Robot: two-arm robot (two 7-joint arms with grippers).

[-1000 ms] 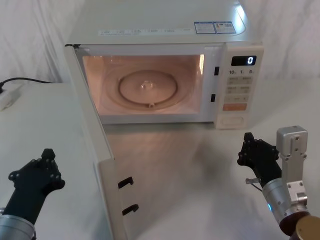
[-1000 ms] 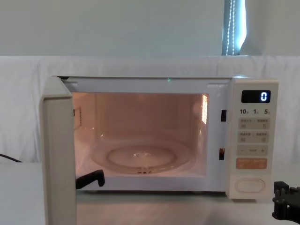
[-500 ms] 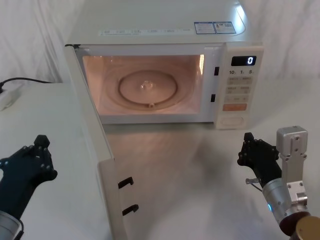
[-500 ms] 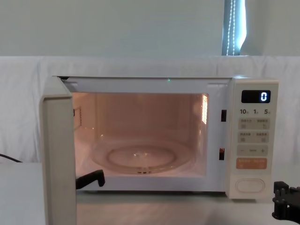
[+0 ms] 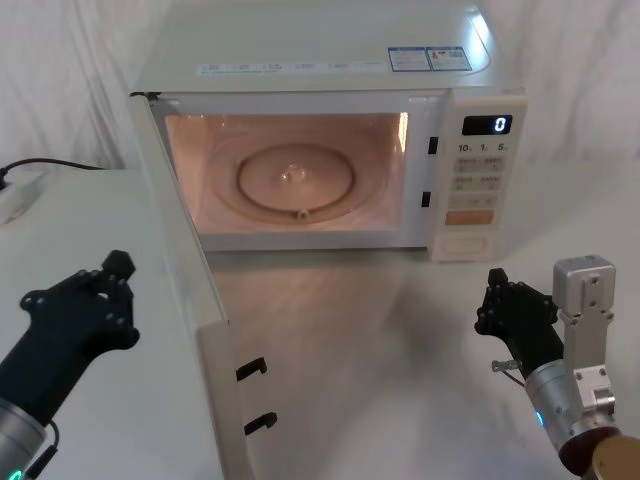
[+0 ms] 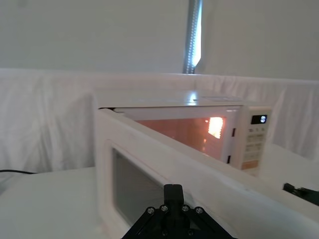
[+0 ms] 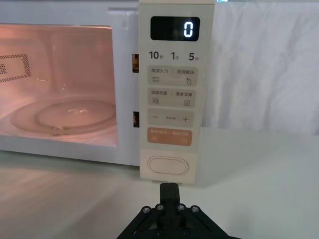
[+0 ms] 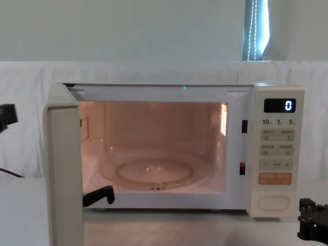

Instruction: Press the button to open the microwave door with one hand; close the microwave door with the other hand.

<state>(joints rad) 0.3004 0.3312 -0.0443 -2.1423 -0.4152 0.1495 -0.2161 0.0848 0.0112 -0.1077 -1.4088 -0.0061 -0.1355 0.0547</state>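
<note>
White cloth drapes the wall behind a pale tabletop [image 5: 420, 330], and a cream microwave [image 5: 320, 60] sits toward the back of it with its cavity lit warm orange. Inside, a glass turntable [image 5: 296, 178] lies flat on the floor of the oven.

The microwave door [image 5: 185, 300] stands swung wide open on its left hinge, sticking out toward the robot nearly edge-on, with 2 dark latch hooks [image 5: 255, 392] showing on its free edge. In the left wrist view the door's [image 6: 164, 169] outer face with its mesh window runs right across in front of the camera.

On the narrow control panel [image 5: 483, 175] at the right, the display [image 5: 487, 123] reads 0. The button [image 5: 467, 241] is the wide oval key at the very bottom of that panel, under an orange key strip [image 5: 469, 214]; the right wrist view looks straight at it [image 7: 170, 165].

The left gripper [image 5: 105, 290] hovers above the table on the outer side of the open door, near it but apart from it. I cannot tell whether its black fingers are spread or pressed together. The right gripper [image 5: 510, 305] hangs low over the table in front of the control panel, well short of the button, touching nothing; I cannot tell how its fingers stand either.
</note>
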